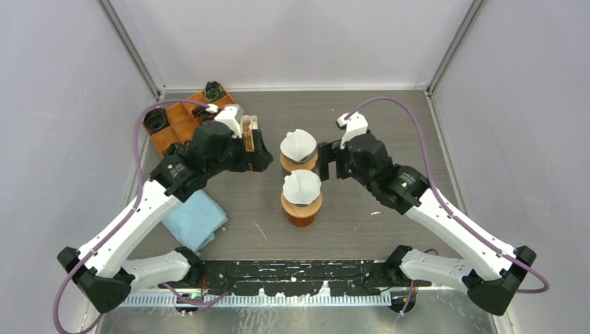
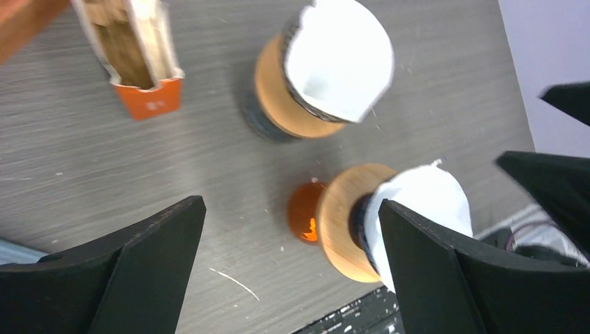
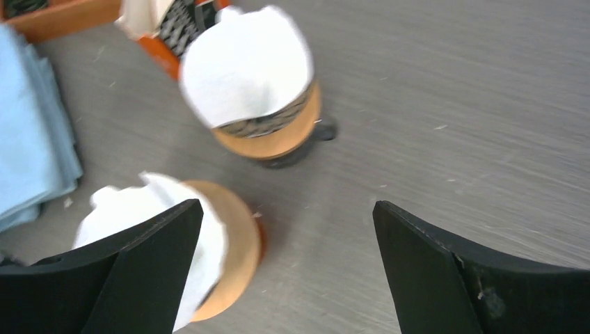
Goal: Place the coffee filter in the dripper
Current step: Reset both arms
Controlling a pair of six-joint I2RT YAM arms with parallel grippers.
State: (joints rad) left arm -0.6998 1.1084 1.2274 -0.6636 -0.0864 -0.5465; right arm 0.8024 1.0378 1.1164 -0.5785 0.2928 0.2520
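Observation:
Two drippers with wooden collars stand mid-table, each with a white paper filter seated in it. The far dripper (image 1: 298,163) holds a filter (image 1: 298,145); the near dripper (image 1: 301,207) on an orange base holds a filter (image 1: 302,186). Both also show in the left wrist view, far (image 2: 278,97) and near (image 2: 341,223), and in the right wrist view, far (image 3: 278,136) and near (image 3: 233,250). My left gripper (image 1: 268,154) is open and empty, left of the far dripper. My right gripper (image 1: 330,161) is open and empty, right of it.
An orange filter box (image 1: 249,133) stands behind the left gripper, open-topped in the left wrist view (image 2: 139,62). An orange tray (image 1: 177,122) with dark items sits far left. A blue cloth (image 1: 196,219) lies near left.

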